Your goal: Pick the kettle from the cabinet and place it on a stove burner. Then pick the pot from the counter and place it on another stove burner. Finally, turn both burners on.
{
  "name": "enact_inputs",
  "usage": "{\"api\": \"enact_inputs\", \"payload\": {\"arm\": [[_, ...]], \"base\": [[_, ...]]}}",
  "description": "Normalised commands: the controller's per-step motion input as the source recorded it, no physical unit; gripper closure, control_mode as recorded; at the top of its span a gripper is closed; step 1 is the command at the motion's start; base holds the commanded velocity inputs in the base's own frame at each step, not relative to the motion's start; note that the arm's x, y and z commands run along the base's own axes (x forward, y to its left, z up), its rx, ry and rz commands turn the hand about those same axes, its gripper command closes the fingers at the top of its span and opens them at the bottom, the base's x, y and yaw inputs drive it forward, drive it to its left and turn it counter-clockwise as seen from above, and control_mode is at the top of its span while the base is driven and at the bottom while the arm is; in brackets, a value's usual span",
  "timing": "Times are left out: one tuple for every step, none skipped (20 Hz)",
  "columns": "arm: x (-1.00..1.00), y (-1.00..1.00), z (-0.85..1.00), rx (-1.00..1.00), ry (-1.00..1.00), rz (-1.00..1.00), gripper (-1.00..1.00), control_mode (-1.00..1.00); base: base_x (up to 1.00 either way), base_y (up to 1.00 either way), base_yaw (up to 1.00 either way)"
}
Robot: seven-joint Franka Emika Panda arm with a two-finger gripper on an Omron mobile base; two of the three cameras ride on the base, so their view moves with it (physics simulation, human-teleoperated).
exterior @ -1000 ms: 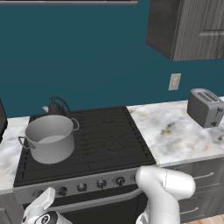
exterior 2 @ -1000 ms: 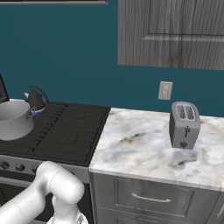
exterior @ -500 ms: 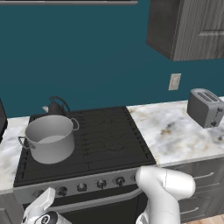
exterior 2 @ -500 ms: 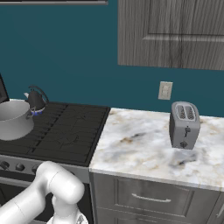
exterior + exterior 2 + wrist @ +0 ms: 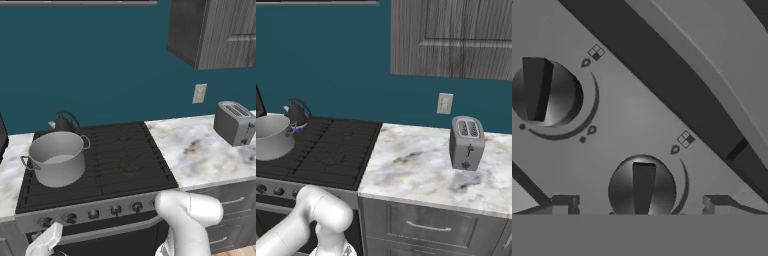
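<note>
The grey pot (image 5: pixel 57 157) stands on the stove's front left burner (image 5: pixel 100 165). The small dark kettle (image 5: pixel 64 122) sits on the rear left burner right behind it. From the right base view the kettle (image 5: pixel 296 115) and pot (image 5: pixel 271 137) are at the far left. My gripper (image 5: pixel 639 204) is open, close up to the stove's front panel. Its two fingertips (image 5: pixel 562 202) stand either side of a dark round knob (image 5: pixel 642 187) without touching it. A second knob (image 5: pixel 544 90) lies up and to the left. My hand (image 5: pixel 45 242) hangs low before the left knobs (image 5: pixel 70 217).
A silver toaster (image 5: pixel 234 122) stands on the marble counter (image 5: pixel 200 155) right of the stove, under a wall outlet (image 5: pixel 199 93). A dark grey wall cabinet (image 5: pixel 215 30) hangs above it. My white arm (image 5: pixel 187 215) crosses in front of the drawer fronts (image 5: pixel 428 227).
</note>
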Motion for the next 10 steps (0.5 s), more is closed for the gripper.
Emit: {"api": "enact_inputs", "payload": {"arm": [[-0.37,0.04,0.17,0.0,-0.07,0.0,-1.0,-1.0],[-0.4,0.03,0.18,0.0,-0.07,0.0,-1.0,-1.0],[-0.4,0.02,0.2,0.0,-0.08,0.0,-1.0,-1.0],[-0.4,0.05,0.21,0.0,-0.07,0.0,-1.0,-1.0],[-0.42,0.05,0.25,0.0,-0.09,0.0,-1.0,-1.0],[-0.42,0.05,0.27,0.0,-0.09,0.0,-1.0,-1.0],[-0.43,0.08,0.3,0.0,-0.1,0.0,-1.0,-1.0],[-0.41,0.11,0.28,0.0,-0.09,0.0,-1.0,-1.0],[-0.42,0.11,0.28,0.0,-0.08,0.0,-1.0,-1.0],[-0.43,0.12,0.3,0.0,-0.07,0.0,-1.0,-1.0]], "base": [[0.0,0.0,0.0],[0.0,0.0,0.0],[0.0,0.0,0.0],[0.0,0.0,0.0],[0.0,0.0,0.0],[0.0,0.0,0.0],[0.0,0.0,0.0],[0.0,0.0,0.0],[0.0,0.0,0.0],[0.0,0.0,0.0]]}}
